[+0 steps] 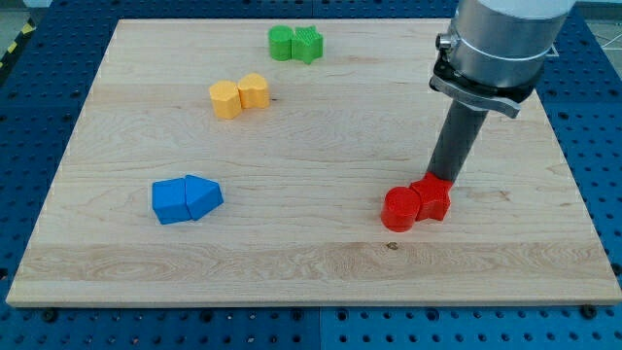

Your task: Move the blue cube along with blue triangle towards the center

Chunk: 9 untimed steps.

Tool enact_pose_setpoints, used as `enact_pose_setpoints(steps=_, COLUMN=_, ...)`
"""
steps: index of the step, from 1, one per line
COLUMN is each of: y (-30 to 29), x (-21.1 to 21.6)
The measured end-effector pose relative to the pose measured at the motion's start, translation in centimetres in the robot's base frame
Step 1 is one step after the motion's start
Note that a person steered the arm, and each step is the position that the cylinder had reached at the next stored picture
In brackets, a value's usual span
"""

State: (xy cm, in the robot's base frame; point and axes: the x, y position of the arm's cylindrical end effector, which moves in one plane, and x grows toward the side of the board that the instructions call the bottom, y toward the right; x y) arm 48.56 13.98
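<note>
Camera view: no jaws to report — only a dark rod, my tip [445, 181] down just behind the red blocks [416, 203], touching or nearly touching the one on the view's right. Far from the job. Blue cube [170, 201] and blue triangle [203, 196] side by side, touching, near the view's bottom left of the wooden board [321, 262], well apart from the tip.

Likely trouble: dragging the red pair along on the way across, since contact looks close. Pushing the blue pair off-axis — cube and triangle splitting, one sliding away. Approaching from the view's right would shove them toward the board's edge, not the centre. Yellow blocks [239, 95] and green blocks [295, 44] well clear at the view's top.

No brand, label or readable writing anywhere.
</note>
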Motion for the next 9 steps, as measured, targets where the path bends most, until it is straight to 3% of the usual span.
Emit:
enact_pose_setpoints(steps=2, y=-11.2, x=-2.4)
enact_pose_setpoints(steps=4, y=-30.4, x=-2.4)
enact_pose_setpoints(steps=5, y=-38.3, x=-1.7)
enact_pose_setpoints(steps=6, y=-41.8, x=1.5)
enact_pose_setpoints(steps=8, y=-32.4, x=5.0)
enact_pose_setpoints(steps=9, y=-24.5, x=5.1)
